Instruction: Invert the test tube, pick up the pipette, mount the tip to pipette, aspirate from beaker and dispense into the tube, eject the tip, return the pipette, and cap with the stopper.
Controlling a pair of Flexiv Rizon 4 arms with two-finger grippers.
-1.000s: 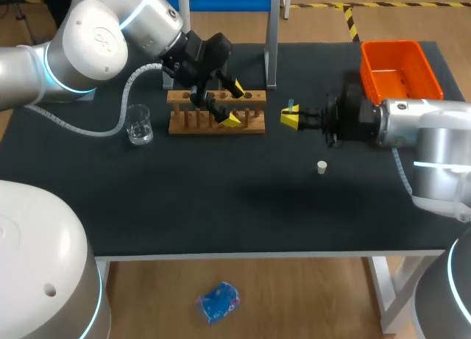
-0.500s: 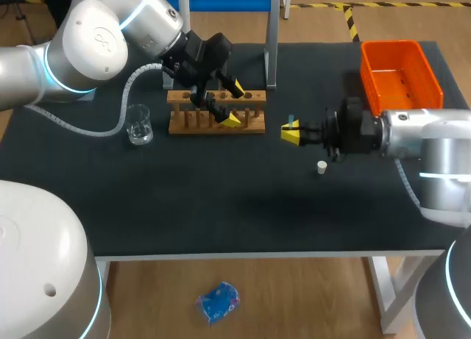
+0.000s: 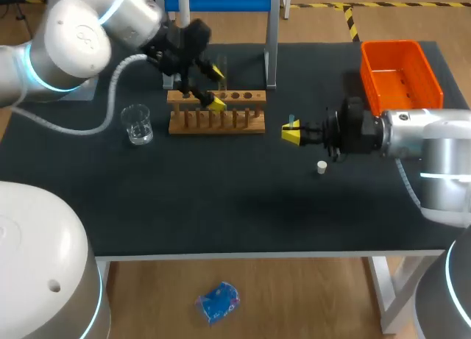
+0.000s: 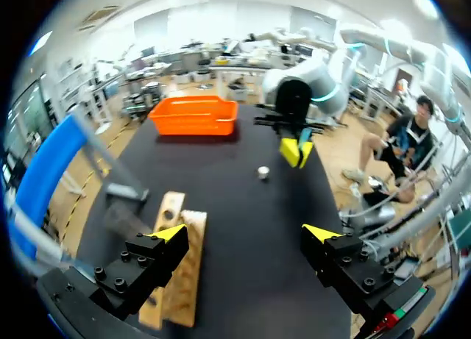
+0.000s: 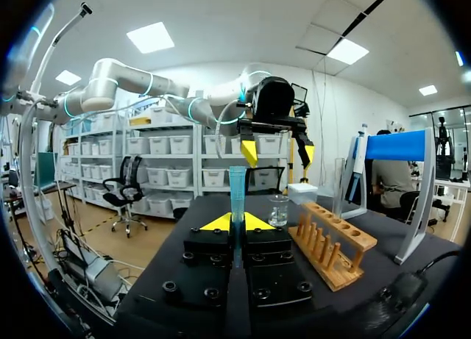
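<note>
The left hand (image 3: 215, 87) is wide open and holds nothing. It hangs over the wooden rack (image 3: 235, 122) in the upper middle. The right hand (image 3: 291, 131), right of the middle, is closed on a thin blue tube (image 5: 237, 195) that stands up between its fingers. A small white stopper (image 3: 321, 166) lies on the counter (image 3: 221, 207) near it. A glass (image 3: 137, 124) sits left of the rack.
</note>
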